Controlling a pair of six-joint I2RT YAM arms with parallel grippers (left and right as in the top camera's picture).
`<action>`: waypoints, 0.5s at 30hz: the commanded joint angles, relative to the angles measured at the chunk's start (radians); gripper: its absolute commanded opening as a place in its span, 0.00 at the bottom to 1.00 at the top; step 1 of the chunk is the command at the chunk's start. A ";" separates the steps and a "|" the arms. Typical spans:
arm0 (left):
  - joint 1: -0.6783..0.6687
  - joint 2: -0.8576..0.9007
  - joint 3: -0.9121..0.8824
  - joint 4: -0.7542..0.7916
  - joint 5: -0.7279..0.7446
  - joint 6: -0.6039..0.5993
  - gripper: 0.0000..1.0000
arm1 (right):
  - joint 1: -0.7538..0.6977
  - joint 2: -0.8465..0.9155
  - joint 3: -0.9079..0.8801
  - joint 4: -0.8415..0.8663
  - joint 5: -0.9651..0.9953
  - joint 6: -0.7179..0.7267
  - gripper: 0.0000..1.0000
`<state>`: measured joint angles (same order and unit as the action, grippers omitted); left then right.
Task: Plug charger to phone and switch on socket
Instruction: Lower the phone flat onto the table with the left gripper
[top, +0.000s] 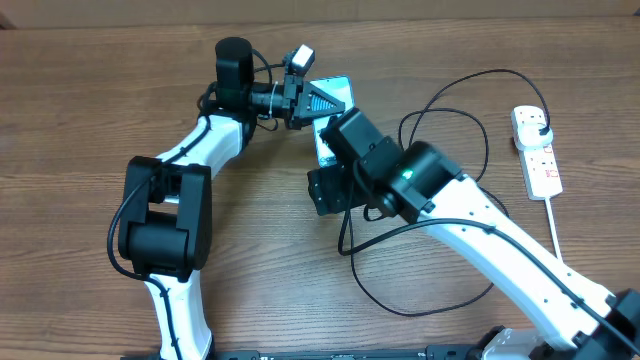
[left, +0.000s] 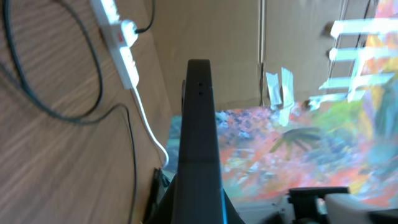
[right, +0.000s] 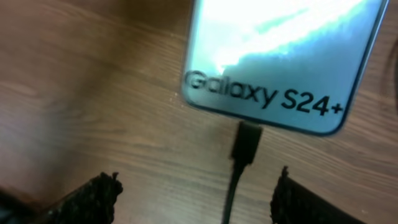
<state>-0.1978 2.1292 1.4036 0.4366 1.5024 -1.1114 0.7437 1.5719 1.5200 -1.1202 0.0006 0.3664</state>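
Left claw (top: 318, 100) is at the phone's (right: 280, 50) far end, and I cannot tell its grip. The phone is at mid-bench (top: 100, 80), with the charger tip (right: 247, 142) apparently seated in its port. Right claw (right: 196, 194) hovers spread and empty. Next, reach right to the socket (top: 536, 150) and switch it on.

Wooden table (top: 80, 80) from above, left arm (top: 200, 150) and right arm (top: 500, 230) meeting over mostly hidden phone (top: 338, 86), charger (top: 505, 71) looping toward socket (top: 541, 168) at right edge, white plug (top: 541, 127) seemingly seated there, white cord (top: 556, 225) trailing down.
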 joint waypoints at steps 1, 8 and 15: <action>-0.050 -0.016 0.007 0.132 -0.053 -0.096 0.04 | -0.005 -0.057 0.164 -0.099 0.023 -0.012 0.84; -0.183 -0.016 0.033 0.365 -0.184 -0.141 0.04 | -0.005 -0.216 0.329 -0.293 0.252 -0.031 0.84; -0.253 -0.016 0.048 0.013 -0.439 0.123 0.04 | -0.005 -0.446 0.327 -0.356 0.314 -0.023 1.00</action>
<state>-0.4416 2.1288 1.4185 0.5491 1.2392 -1.1450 0.7410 1.1973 1.8282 -1.4693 0.2600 0.3397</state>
